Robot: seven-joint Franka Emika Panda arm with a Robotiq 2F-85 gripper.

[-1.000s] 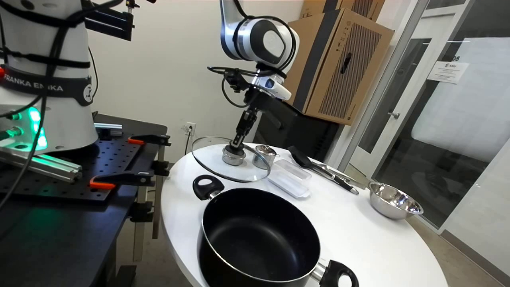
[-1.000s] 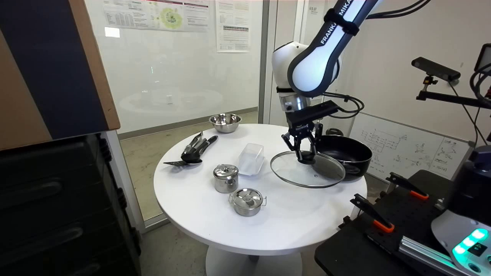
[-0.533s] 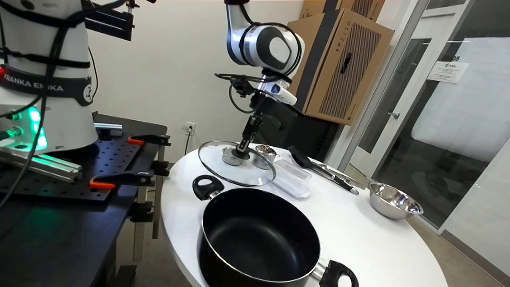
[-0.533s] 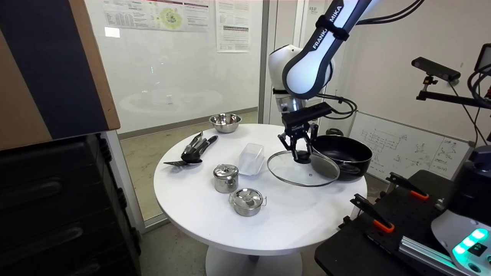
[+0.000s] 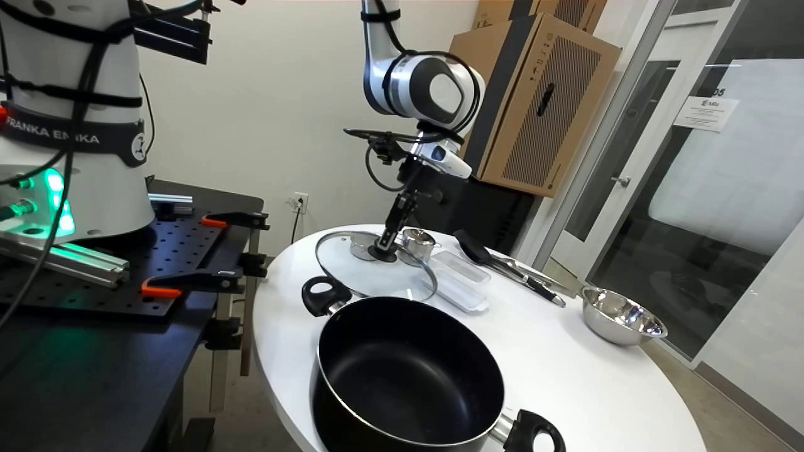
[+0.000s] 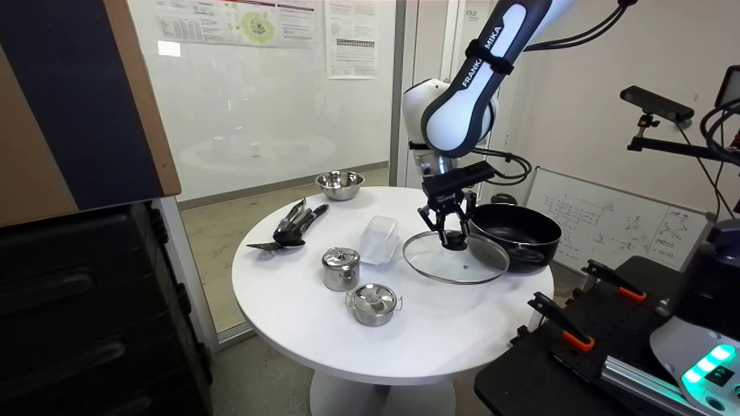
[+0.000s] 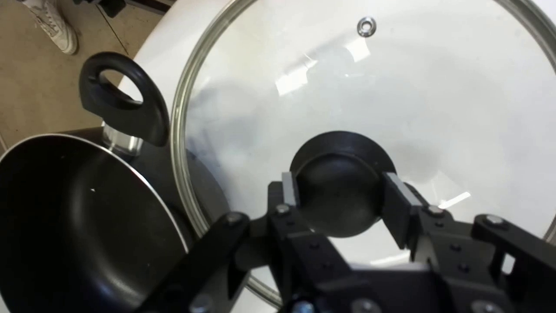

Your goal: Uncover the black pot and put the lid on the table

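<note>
Gripper pinched knob of lid

The lid was over the table, just beside the uncovered pot. Setting down seemed in hand, next needing gentle lowering clear of the handle, then release. Whether the rim touched table or handle was unclear; an exterior view cropped the pot's base.

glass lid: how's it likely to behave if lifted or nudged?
The lid is probably stiff but breakable: it looks like clear glass in a thin metal rim. It may swivel or tilt in the gripper, which grips only its round knob. On the smooth table, a nudge would likely slide it.
</note>
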